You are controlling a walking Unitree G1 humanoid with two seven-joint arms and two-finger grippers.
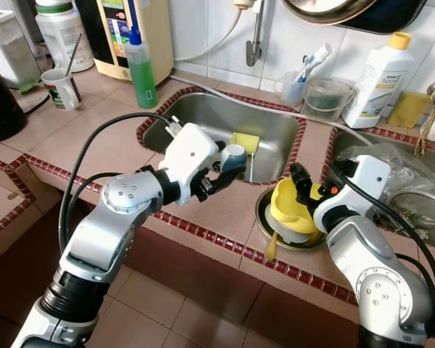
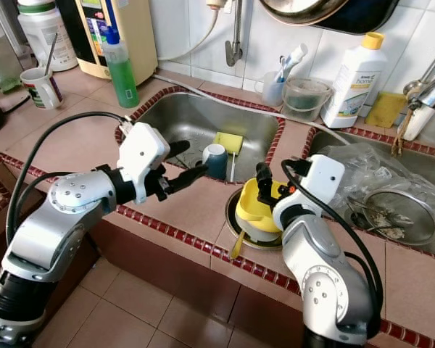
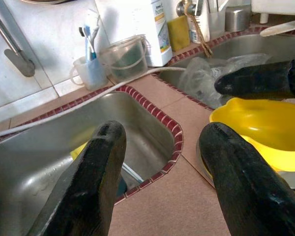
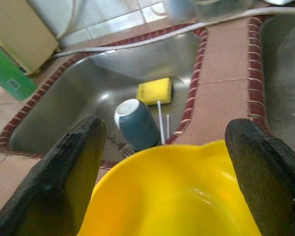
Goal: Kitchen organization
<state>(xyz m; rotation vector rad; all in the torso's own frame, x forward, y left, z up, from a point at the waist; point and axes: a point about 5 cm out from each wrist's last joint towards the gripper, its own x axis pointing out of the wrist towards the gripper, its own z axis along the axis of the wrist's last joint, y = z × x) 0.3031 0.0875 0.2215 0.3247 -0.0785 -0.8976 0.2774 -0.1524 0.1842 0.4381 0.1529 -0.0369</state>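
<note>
On the tiled worktop (image 1: 225, 206), nearest the robot, a yellow bowl (image 1: 288, 203) is stacked on a dish (image 2: 241, 230), and the right gripper (image 1: 301, 181) is set over its rim with fingers spread wide, holding nothing; the left gripper (image 2: 180, 164) is held out beside it over the near edge of the sink (image 1: 196, 116), fingers likewise parted and empty, pointed toward the basin as if for what lies there; within the sink a blue-grey cup (image 4: 136, 124) is seen standing upside down, just beside a yellow sponge (image 4: 155, 91) and a thin white stick; farther back a green bottle (image 1: 141, 67), a toothbrush cup (image 1: 293, 88) and a white detergent bottle (image 1: 376, 78) are ranged along the wall.
</note>
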